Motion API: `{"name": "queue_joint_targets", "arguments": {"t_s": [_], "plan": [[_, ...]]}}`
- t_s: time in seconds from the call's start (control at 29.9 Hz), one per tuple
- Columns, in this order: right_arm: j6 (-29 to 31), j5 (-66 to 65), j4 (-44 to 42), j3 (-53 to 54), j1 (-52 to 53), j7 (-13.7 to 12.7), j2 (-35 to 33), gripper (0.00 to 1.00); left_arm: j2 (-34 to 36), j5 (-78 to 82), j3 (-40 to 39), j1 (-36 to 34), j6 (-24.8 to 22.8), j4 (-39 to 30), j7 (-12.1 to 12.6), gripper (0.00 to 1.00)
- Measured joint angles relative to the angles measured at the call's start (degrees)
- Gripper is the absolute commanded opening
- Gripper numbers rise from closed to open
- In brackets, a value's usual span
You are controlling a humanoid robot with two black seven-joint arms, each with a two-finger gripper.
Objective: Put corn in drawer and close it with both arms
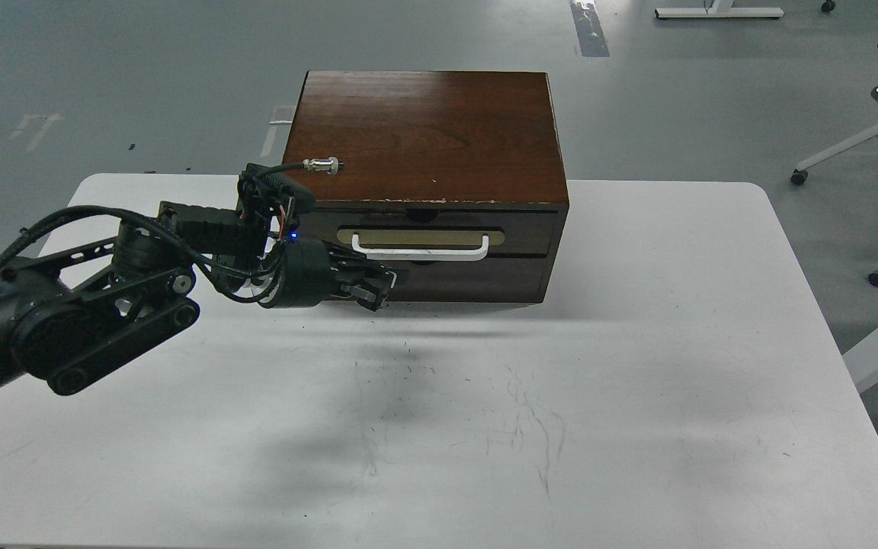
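One white table point(637, 427), one left gripper point(374, 293) before one shut drawer point(530, 225)

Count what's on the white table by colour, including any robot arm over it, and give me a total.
Brown: 1, the cabinet with its drawer
White: 1, the drawer's handle
Black: 1, the left arm with its claw
Yellow: 0, no corn in view
Total: 3
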Motion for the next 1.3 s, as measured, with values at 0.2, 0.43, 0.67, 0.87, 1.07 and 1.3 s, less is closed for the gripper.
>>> {"name": "queue_joint_targets", "arguments": {"t_s": [0.2,0.43,0.67,0.87,1.07,1.3], "plan": [[0.00,0.06,-0.15,0.44,0.02,0.14,-0.07,1.00,2.68,-24.41,-6.19,-0.27,-0.01,0.11,-1.56,0.43],[0.00,0.08,-0.19,1.55,0.36,0.42,0.05,1.00,6.03,-66.74,-10.70,0.15,-0.01,6.86,-0.87,0.97],[0.00,0.16,-0.50,3.01,0.40,0.66,0.68,1.00,6.12,-96.70,-12.10,0.33,0.03,22.13,-0.99,0.98],[0.00,0.91,-3.91,7.01,-0.01,2.77,3.57,1.00,2.50,-106.11,-12.91,0.60,0.03,39.76,-1.04,0.98],[0.00,2.63,-9.13,7.68,-1.52,3.80,8.18,1.00,-0.84,-109.53,-12.91,1.67,0.01,47.82,-0.96,0.98],[0.00,10.01,-10.06,7.69,-4.89,3.40,14.38,1.00,-2.96,-109.75,-12.91,4.06,-0.01,48.87,-0.93,0.98]]}}
